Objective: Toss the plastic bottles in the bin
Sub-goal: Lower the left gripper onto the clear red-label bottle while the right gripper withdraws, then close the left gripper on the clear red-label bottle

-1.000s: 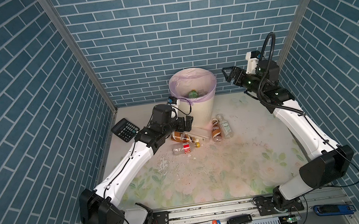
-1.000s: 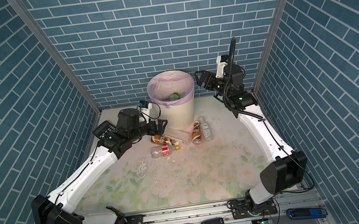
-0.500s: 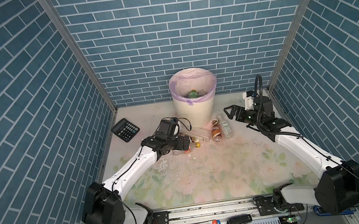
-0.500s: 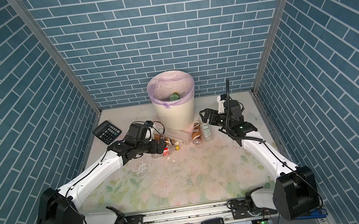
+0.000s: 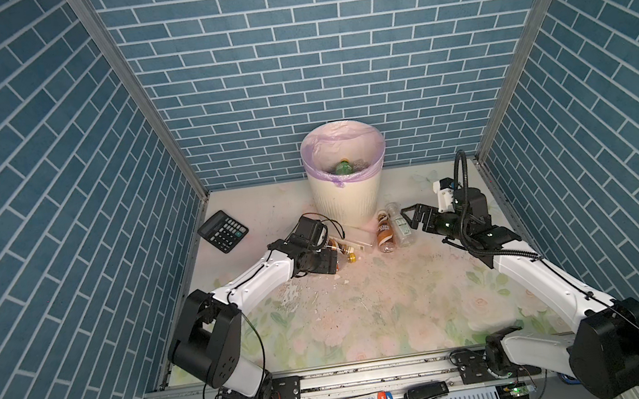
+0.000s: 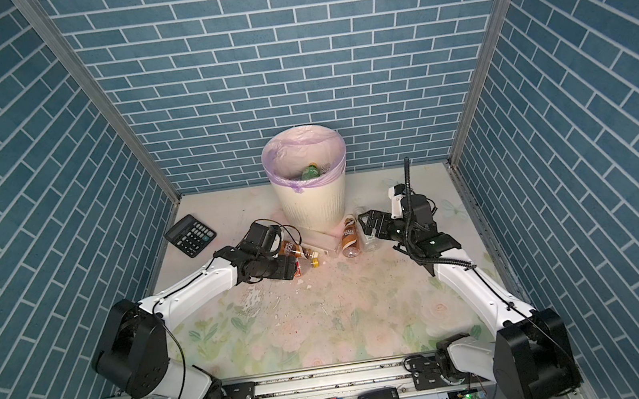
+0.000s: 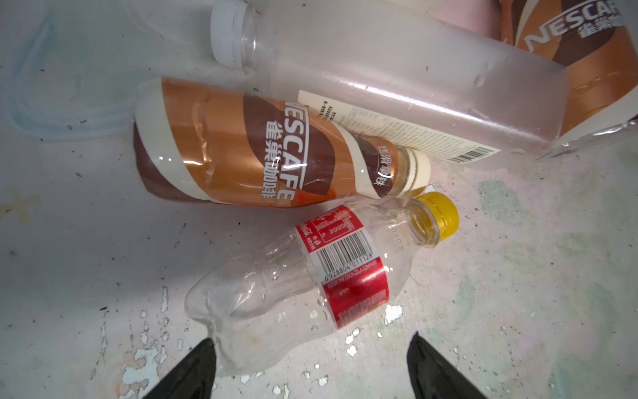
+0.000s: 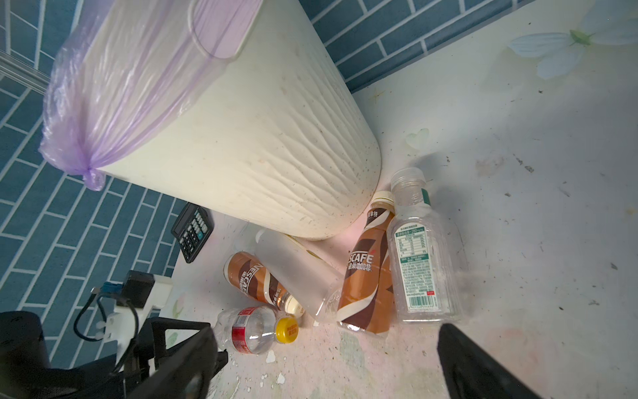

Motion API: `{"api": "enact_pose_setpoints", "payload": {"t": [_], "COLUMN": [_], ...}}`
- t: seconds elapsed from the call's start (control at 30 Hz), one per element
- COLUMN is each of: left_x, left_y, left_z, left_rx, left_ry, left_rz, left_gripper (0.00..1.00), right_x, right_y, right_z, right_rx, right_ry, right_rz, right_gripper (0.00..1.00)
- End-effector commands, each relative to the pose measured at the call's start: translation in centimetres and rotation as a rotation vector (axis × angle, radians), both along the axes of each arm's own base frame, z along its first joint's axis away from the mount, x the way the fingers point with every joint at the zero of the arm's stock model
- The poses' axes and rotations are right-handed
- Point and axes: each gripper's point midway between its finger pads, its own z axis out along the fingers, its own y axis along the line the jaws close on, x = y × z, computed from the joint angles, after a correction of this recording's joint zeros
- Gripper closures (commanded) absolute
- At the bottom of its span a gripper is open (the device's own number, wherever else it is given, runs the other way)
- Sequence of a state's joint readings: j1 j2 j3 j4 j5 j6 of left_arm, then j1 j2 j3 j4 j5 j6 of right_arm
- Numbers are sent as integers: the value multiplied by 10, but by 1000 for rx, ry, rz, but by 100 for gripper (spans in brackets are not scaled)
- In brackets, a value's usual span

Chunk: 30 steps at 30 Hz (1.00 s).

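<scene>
Blue brick-patterned walls (image 5: 292, 65) enclose my scuffed floral worktop (image 5: 367, 320). My left claw (image 7: 311, 340), fingers apart, flanks the base of a clear red-labelled, yellow-capped plastic bottle (image 7: 293, 293) lying before the cream ribbed bin (image 5: 347, 201) at the far edge. My right claw (image 8: 326, 328) gapes wide.

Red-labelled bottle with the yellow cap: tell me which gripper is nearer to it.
Left. The left gripper hangs right at the red-labelled bottle, open fingers either side of its base. The right gripper is farther off, open, near the clear green-labelled bottle across the pile.
</scene>
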<state>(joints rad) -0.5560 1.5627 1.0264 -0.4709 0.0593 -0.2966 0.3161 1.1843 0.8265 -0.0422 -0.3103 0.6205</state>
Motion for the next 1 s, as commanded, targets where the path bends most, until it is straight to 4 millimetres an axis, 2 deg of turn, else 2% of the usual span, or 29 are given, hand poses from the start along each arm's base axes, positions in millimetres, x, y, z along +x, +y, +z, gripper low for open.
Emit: {"api": "enact_pose_setpoints", "payload": {"t": [0.0, 0.23, 0.47, 0.97], "left_x": [4, 10, 0, -26], "left_y": [-5, -4, -12, -51], "left_z": [-1, -5, -13, -20], "left_rx": [50, 161, 163, 114], "left_ry": [-10, -22, 6, 41], "left_rz": [-18, -61, -103, -233], "left_gripper": [13, 15, 20, 30], "right_x": [2, 4, 4, 1], "right_y": [6, 8, 4, 0], "right_z": [4, 5, 0, 2], "right_rx": [10, 18, 7, 7], "right_ry": [-23, -22, -9, -11], "right_rz": [30, 35, 23, 14], "right_gripper": [1, 1, 1, 1]}}
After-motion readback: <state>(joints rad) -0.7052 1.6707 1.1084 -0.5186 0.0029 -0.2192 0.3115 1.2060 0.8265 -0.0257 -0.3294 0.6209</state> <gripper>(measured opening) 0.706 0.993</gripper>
